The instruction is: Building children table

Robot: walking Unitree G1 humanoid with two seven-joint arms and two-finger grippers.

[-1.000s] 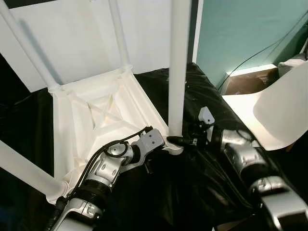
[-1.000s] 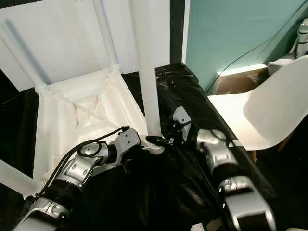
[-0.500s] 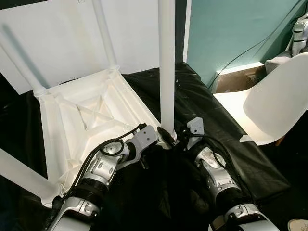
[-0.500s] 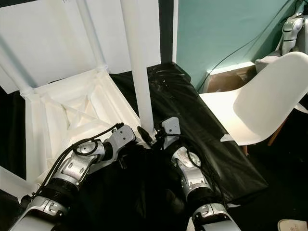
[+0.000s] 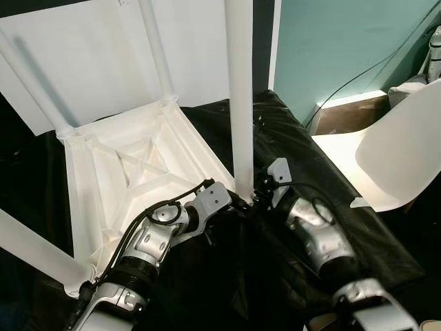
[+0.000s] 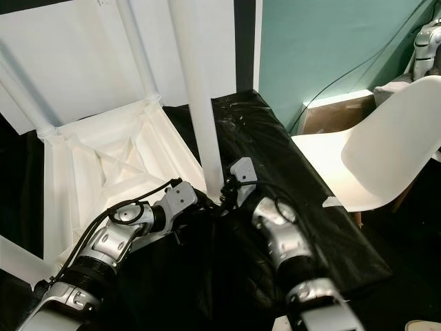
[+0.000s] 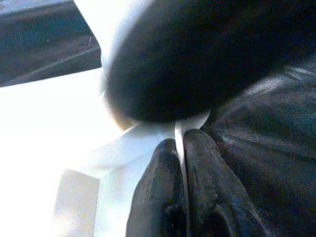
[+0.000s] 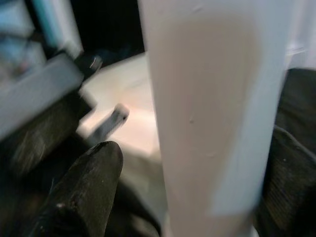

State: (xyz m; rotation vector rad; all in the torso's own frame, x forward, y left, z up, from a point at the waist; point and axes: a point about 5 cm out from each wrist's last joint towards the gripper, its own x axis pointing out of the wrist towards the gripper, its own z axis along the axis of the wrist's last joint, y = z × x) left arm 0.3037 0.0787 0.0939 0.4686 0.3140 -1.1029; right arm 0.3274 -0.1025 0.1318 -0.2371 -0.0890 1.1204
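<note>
An upturned white table (image 5: 131, 172) is lying on a black sheet (image 5: 289, 138), its ribbed underside facing up, and four legs are counted on it: one at the near left corner (image 5: 31, 248), two rising at the far corners (image 5: 34, 79) and one standing at the near right corner (image 5: 239, 96). The left gripper (image 5: 231, 200) is reaching to that near right corner, and in its wrist view its fingertips (image 7: 170, 148) are pressing together on a thin white edge of the table's corner, so it is pinching the tabletop there. Just to its right, the right gripper (image 5: 256, 198) is working at the foot of the upright leg; its fingers (image 8: 86, 182) are sitting one on each side of the leg, though whether they are clamping it or merely flanking it cannot be told. The table is looking like hollow moulded plastic, so it is probably light and stiff but smooth and slippery; the leg is best taken low, near its socket, where it will lever least. At the far right, one white chair (image 5: 406, 155) is standing off the sheet.
</note>
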